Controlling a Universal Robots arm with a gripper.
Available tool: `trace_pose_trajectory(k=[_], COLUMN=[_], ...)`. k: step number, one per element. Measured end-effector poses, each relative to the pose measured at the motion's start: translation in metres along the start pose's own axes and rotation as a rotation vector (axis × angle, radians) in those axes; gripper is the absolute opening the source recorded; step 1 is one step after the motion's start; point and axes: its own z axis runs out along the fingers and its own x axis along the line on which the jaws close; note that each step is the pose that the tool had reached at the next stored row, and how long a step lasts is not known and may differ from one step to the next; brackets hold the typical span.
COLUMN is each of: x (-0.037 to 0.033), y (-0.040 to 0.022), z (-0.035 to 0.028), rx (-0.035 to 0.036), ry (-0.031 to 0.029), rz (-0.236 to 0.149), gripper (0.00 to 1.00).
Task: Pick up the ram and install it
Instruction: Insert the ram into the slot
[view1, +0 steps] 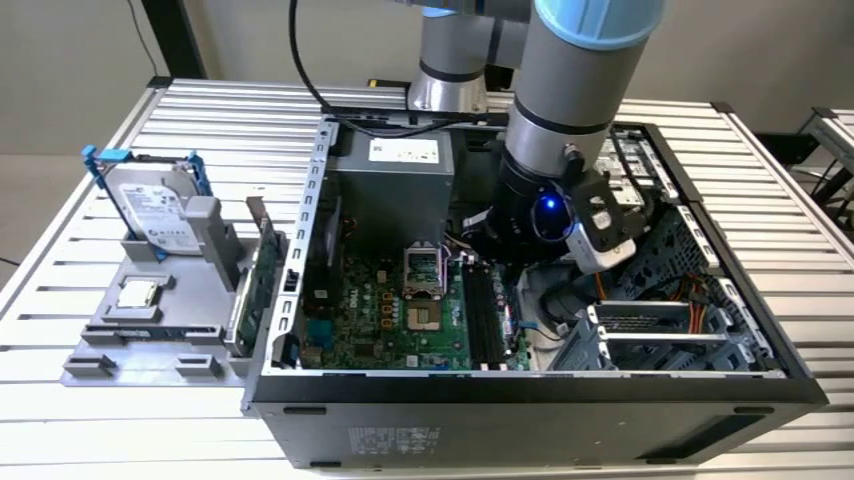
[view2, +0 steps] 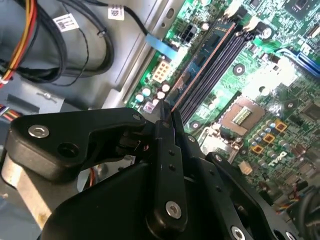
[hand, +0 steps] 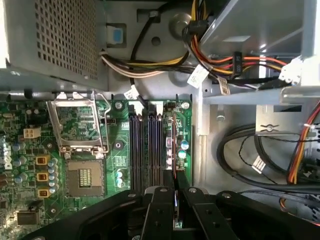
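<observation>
Presently: gripper (hand: 174, 194) nearly closed, clamping the ram (hand: 173, 150) edge-on, with the memory slots (hand: 151, 150) just beyond its tips. Risk, as judged: slight misalignment over the slot could jam or bend the stick.

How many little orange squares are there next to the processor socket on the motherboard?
3, in a row beside the processor socket: an end square nearest its raised lid, a middle square, a far-end square. The pincer, shut on the ram, may hide others.
</observation>
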Motion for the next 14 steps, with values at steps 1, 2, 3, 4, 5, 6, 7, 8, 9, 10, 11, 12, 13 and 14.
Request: trace_pose_trajectory(k=[1,2,3,4,5,6,7,8,9,10,11,12,13,14], x=[0.0003,0.0007,0.0009,0.0010,0.0011,0.0012,0.0015,0.0017,0.0020,0.0027,0.0038,0.0050,0.0062,0.0068], y=[-0.0011,-0.0017,-0.0020,-0.0021,-0.0023,-0.0030,-0.0039,-0.0047,-0.0055,-0.0057,-0.0057,-0.0058,-0.0058,-0.0058], z=[0.0017,0.0036,0.0051,0.0060,0.0065,0.0069,0.0075,0.0079,0.0082,0.0087,0.0092,0.0094,0.0099,0.0106], rx=[0.0001,-0.0002,0.0001,0.0004,0.0004,0.0005,0.0004,0.0003,0.0004,0.0002,0.0002,0.0005,0.0003,0.0004], ry=[0.0000,0.0001,0.0005,0.0009,0.0013,0.0015,0.0015,0.0017,0.0018,0.0021,0.0024,0.0026,0.0029,0.0032], rz=[0.000,0.001,0.004,0.006,0.007,0.007,0.007,0.007,0.007,0.007,0.007,0.007,0.007,0.007], gripper=[0.00,0.00,0.00,0.00,0.00,0.00,0.00,0.00,0.00,0.00,0.00,0.00,0.00,0.00])
